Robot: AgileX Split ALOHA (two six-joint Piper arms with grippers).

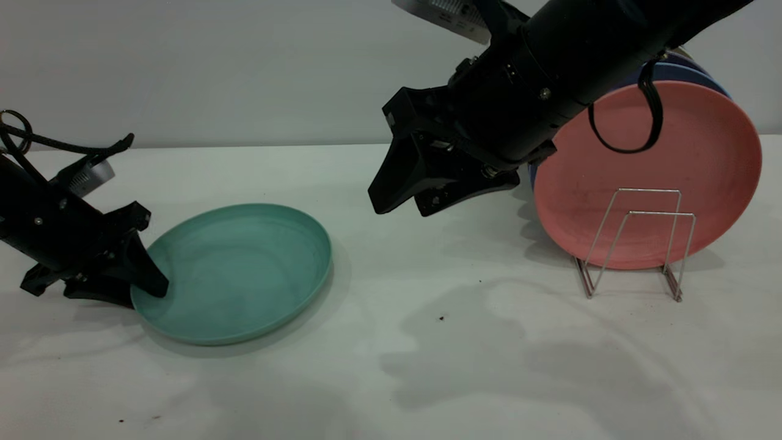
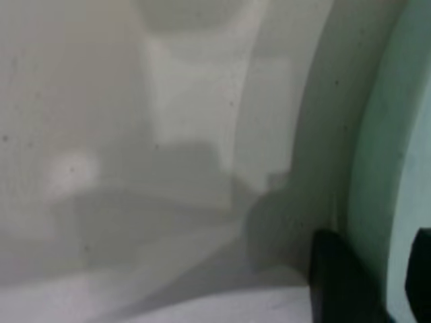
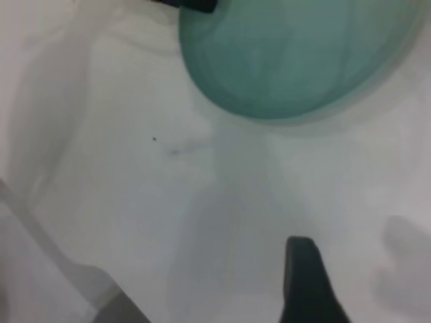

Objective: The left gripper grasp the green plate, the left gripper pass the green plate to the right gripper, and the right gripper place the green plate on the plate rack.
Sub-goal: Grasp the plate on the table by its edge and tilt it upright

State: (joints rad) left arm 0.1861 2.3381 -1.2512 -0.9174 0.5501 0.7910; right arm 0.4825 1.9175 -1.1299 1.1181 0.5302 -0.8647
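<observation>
- We see the green plate (image 1: 235,272) lying on the white bench (image 1: 427,366).
- The left tool pinches the plate's rim: one finger (image 1: 145,269) lies over the inside of the rim, and in the left wrist view a dark finger (image 2: 343,279) stands on either side of the green rim (image 2: 377,168).
- The left arm slopes low down toward the plate from the side away from the rack, cables looped above it.
- Between the plate and the rack (image 1: 635,244) we find a broad stretch of bare bench, with only a few dark specks.
- The right tool (image 1: 400,201) hangs in the air above that stretch, well apart from the plate and nearer the rack, touching neither.
- The right arm slants down from above the rack, tips aimed toward the plate; its fingers are partly spread.
- The rack stands upright on the bench. A pink plate (image 1: 647,174) stands on edge behind its front wire loops, with blue plates (image 1: 690,70) just behind it.
- The front loops show no plate ahead of them.
</observation>
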